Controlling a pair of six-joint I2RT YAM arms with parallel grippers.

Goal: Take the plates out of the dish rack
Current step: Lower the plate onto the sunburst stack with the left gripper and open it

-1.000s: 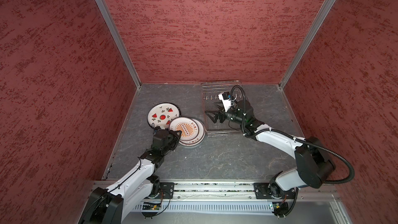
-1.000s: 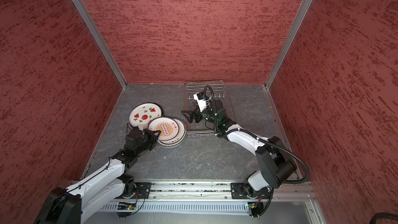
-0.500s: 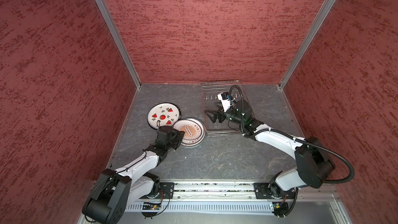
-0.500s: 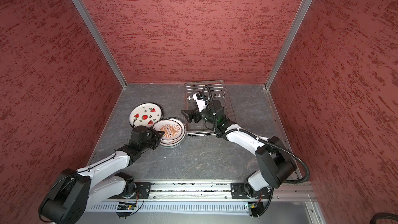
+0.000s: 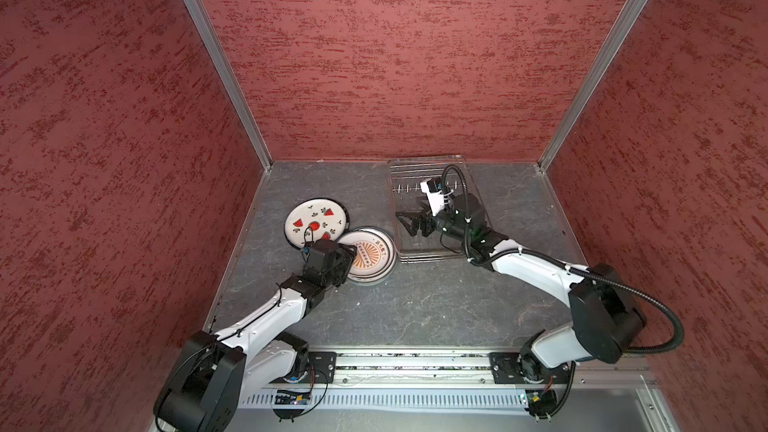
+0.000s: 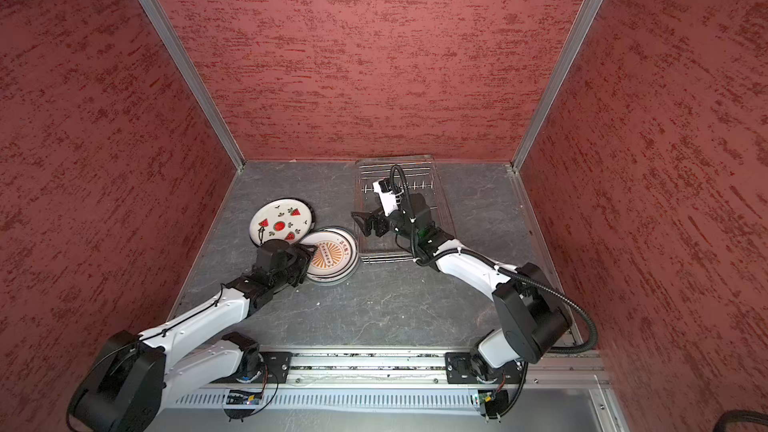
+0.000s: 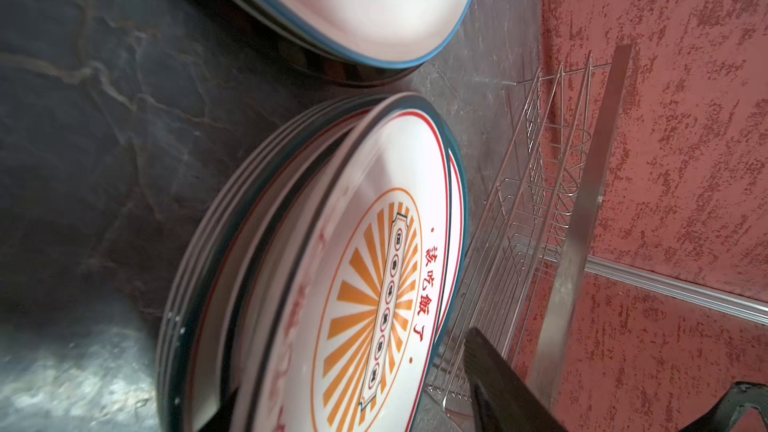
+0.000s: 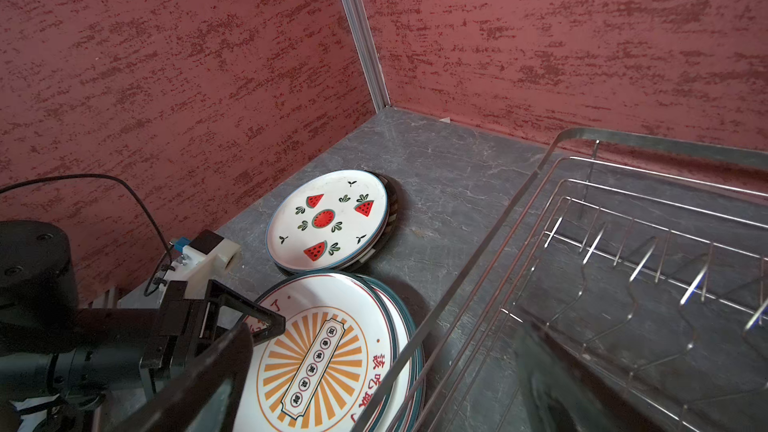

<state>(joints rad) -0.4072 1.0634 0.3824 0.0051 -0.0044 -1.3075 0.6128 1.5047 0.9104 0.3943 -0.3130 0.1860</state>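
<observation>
Plates (image 6: 279,224) lie in two touching stacks, watermelon stack (image 5: 316,221) and sunburst stack (image 5: 374,253), on the bench (image 5: 415,309), left of the back-edge dish rack (image 5: 419,258). Left gripper (image 5: 351,253) is parted at the sunburst rim. Right gripper (image 5: 409,224) is spread over the rack.

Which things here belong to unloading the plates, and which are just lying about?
Part of the job: watermelon plates, sunburst plates, dish rack, left end effector, right end effector.
Just there: grey table, red walls, white scrap by the back wall.
</observation>
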